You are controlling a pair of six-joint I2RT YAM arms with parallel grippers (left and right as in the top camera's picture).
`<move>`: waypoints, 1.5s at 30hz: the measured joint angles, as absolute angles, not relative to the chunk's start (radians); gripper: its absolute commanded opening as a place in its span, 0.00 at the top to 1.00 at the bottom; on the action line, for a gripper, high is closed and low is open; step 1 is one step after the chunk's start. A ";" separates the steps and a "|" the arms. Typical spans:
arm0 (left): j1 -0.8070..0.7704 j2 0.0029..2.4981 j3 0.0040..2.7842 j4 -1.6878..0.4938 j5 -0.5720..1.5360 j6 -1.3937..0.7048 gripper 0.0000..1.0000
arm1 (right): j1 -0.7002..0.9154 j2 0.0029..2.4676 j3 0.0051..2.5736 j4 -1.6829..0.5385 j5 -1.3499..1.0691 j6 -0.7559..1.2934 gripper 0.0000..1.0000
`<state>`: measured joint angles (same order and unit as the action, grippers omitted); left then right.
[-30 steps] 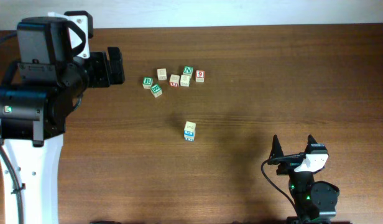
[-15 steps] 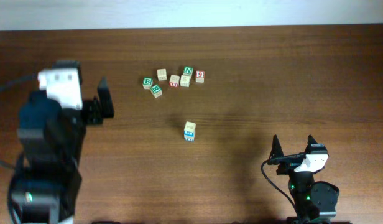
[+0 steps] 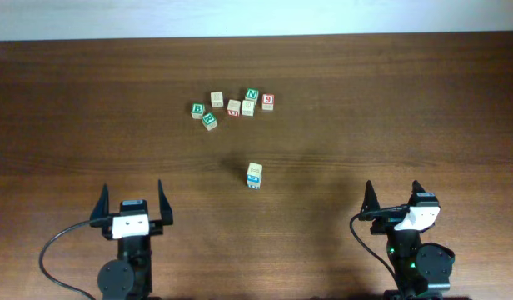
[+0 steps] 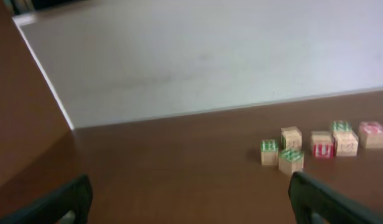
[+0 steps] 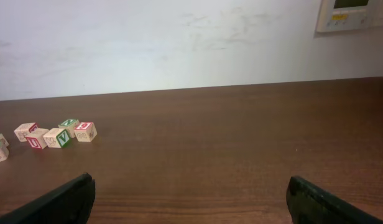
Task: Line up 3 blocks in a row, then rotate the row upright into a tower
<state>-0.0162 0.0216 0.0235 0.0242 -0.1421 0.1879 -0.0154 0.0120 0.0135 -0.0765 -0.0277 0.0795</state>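
Two blocks, one with a blue mark (image 3: 254,175), stood together near the centre of the desk (image 3: 390,100). A red-lettered block (image 3: 233,107) and a plain pale block (image 3: 216,99) sat among other blocks (image 3: 251,94) toward the far edge. The left gripper (image 3: 131,190) and right gripper (image 3: 393,188) stood wide open and empty at the near edge.

Block cluster (image 3: 233,107) far side of table (image 3: 390,108); pair of blocks nearer (well apart).

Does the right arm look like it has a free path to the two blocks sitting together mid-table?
Probably yes. The right gripper stands open, and only bare table lies between it and the pair of blocks; the other blocks cluster farther back. Whether the arm stretches that far is unclear.
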 measured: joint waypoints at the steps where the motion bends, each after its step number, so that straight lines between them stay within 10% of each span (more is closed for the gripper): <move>1: -0.016 0.015 0.020 -0.021 -0.142 0.207 0.01 | -0.015 0.012 0.014 -0.076 -0.028 0.079 0.02; 45: -0.016 0.014 0.015 -0.072 -0.131 0.247 0.01 | -0.015 0.012 0.014 -0.076 -0.028 0.080 0.02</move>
